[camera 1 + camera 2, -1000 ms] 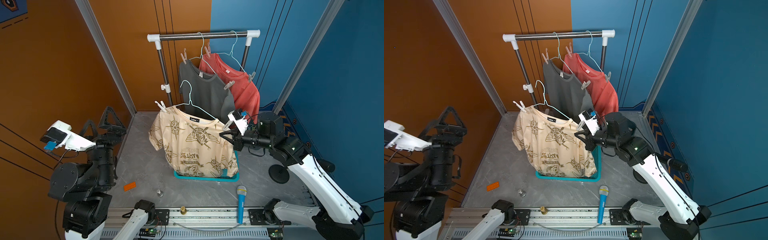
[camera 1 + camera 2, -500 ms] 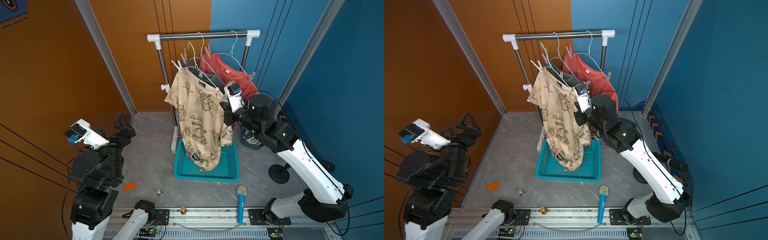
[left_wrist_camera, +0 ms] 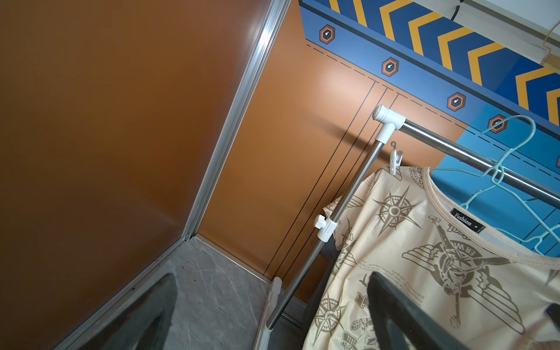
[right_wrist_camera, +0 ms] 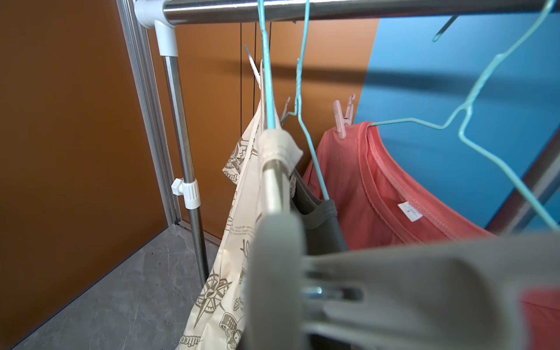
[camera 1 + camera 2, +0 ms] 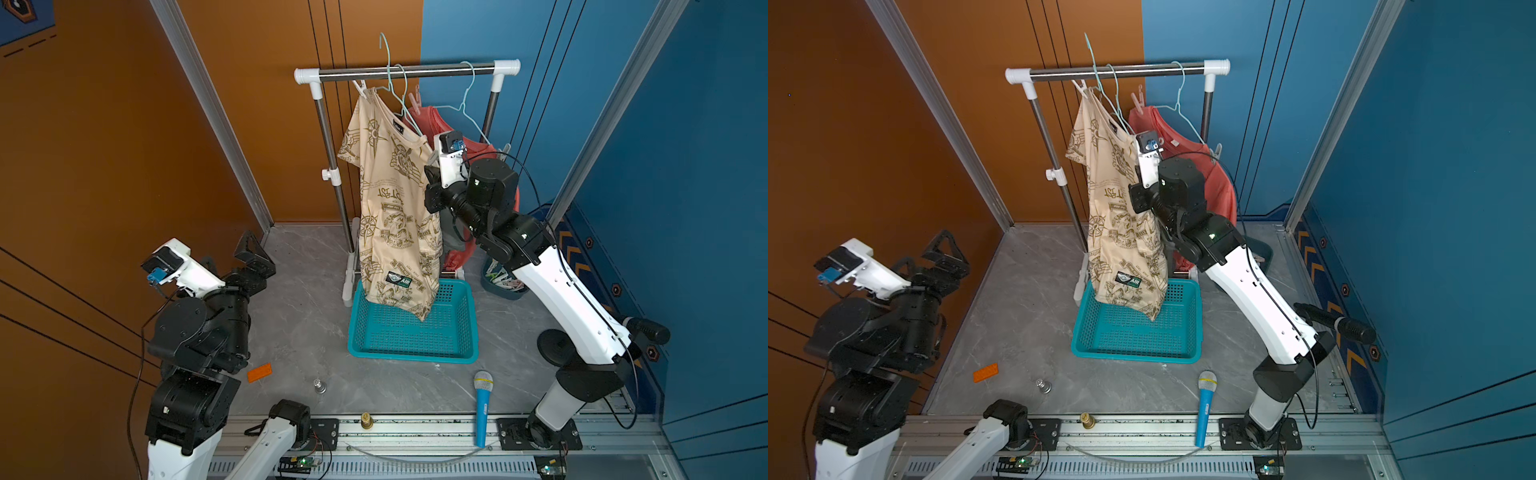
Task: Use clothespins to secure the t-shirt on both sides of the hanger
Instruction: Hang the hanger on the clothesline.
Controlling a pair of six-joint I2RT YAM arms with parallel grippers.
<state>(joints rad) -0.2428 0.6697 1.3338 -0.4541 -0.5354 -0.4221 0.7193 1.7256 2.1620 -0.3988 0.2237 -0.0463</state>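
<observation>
Left gripper (image 5: 255, 259) is hovering at the worktop's (image 5: 299, 316) left edge, fingers (image 3: 403, 312) spread wide and holding nothing. Orange block (image 5: 259, 372) and metal weight (image 5: 320, 386) are lying near the front-left corner. Rack (image 5: 332, 166) is standing at the back edge. White clothespin (image 3: 395, 160) is pinching the t-shirt's (image 5: 395, 208) upper shoulder, just under the rail's left end. T-shirt is hanging steeply tilted on the rack side. Its hem is dangling over the teal basket (image 5: 411, 345) sitting mid-worktop; can't tell if it's touching. Hanger (image 4: 266, 78) is running up out of the t-shirt with its hook poking above the rail; can't tell if it's bearing on the rail. Right gripper (image 4: 273, 178) is reaching in from the right. Its fingers are pressing together, clamped on a grey-white clothespin at the t-shirt's lower shoulder where the cloth is wrapping the hanger's end. Grey shirt (image 4: 321, 218) is hanging just behind, and red shirt (image 4: 378, 181) is hanging beside it with a pink clothespin (image 4: 344, 118) biting its shoulder. Toy mic (image 5: 483, 399) is lying at the front edge. Blue tub (image 5: 488, 270) is sitting near the back-right corner, partly behind the right arm, with spare clothespins (image 5: 505, 283) piling inside.
</observation>
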